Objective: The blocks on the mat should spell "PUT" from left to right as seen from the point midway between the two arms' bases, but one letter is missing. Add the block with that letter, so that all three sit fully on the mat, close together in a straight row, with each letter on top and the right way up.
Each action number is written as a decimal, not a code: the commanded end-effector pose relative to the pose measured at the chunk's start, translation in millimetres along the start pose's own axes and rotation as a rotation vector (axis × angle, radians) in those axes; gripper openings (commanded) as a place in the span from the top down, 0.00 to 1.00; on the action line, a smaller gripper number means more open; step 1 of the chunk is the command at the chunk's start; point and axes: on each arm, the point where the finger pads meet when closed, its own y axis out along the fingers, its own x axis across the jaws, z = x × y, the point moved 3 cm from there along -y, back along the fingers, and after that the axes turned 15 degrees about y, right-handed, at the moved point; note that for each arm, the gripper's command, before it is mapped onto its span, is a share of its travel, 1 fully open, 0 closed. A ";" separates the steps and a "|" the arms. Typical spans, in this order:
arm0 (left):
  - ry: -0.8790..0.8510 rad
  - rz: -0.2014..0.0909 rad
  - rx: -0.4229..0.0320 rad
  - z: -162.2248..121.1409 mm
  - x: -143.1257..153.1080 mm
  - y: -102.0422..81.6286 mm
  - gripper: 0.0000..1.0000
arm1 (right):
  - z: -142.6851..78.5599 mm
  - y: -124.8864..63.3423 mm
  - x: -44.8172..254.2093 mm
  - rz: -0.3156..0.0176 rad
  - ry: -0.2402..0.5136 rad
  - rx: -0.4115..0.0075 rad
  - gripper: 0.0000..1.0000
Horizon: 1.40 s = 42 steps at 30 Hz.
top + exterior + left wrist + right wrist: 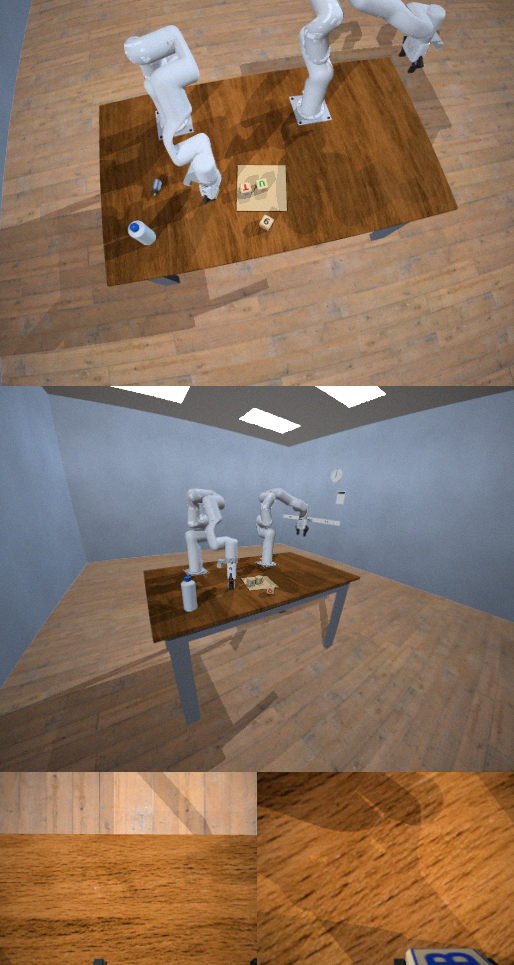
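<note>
On the pale mat (pixel 272 202) (pixel 262 587), the red T block (pixel 245 188) and the green U block (pixel 262 184) sit close together, T nearer the right gripper. Both letters are on top and look upside down in the top view. My right gripper (pixel 209 199) (pixel 231 585) (pixel 446 961) is low over the table beside the mat, shut on a cream block (pixel 409 957) with a blue B facing the wrist camera. Its other faces are hidden. My left gripper (pixel 408 62) (pixel 302 533) (pixel 177 961) is open and empty, high beyond the table's end.
A cream block with a dark 6 (pixel 266 223) (pixel 270 591) lies just off the mat's front edge. A white bottle with a blue cap (pixel 144 234) (pixel 189 596) stands near the table corner. A small grey object (pixel 157 185) lies between the bottle and the right arm's base.
</note>
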 end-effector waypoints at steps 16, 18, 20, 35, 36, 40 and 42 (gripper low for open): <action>0.000 0.001 0.004 0.7 -0.2 -1.5 0.00 | -0.7 -0.7 -0.4 0.001 0.000 -0.002 0.59; 0.000 0.001 0.004 0.7 -0.2 -1.5 0.00 | -0.7 -0.7 -0.4 0.001 0.000 -0.002 0.59; 0.000 0.001 0.004 0.7 -0.2 -1.5 0.00 | -0.7 -0.7 -0.4 0.001 0.000 -0.002 0.59; 0.000 0.001 0.004 0.7 -0.2 -1.5 0.00 | -0.6 -58.7 -0.3 0.001 0.000 -0.002 0.59; 0.000 0.001 0.004 0.7 -0.2 -1.5 0.00 | -0.6 -66.2 -0.3 0.001 0.000 -0.002 0.59; 0.000 0.001 0.004 0.7 -0.2 -1.5 0.00 | -0.5 -90.4 -0.3 0.001 0.000 -0.002 0.59; 0.000 0.001 0.004 0.7 -0.2 -1.5 0.00 | -0.5 -97.2 -0.3 0.001 0.000 -0.002 0.59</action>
